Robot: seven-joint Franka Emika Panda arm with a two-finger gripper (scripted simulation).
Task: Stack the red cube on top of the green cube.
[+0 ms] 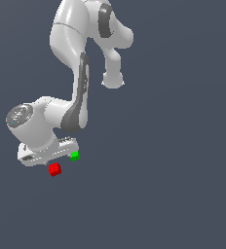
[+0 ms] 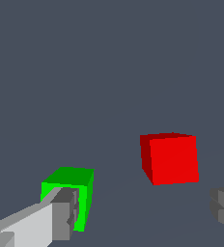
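Cube of bright red, the red cube [image 2: 171,158] sits on the dark grey bench [image 1: 173,185], free of any grip, a little apart from the green cube [image 2: 68,188], which also rests there. In the wrist view the claw [image 2: 143,212] stands open, one finger [image 2: 61,214] partly covering the green cube and the other at the far edge, so the red cube lies roughly between them but beyond the tips. Judging by this, the arm is lining up for a grasp.
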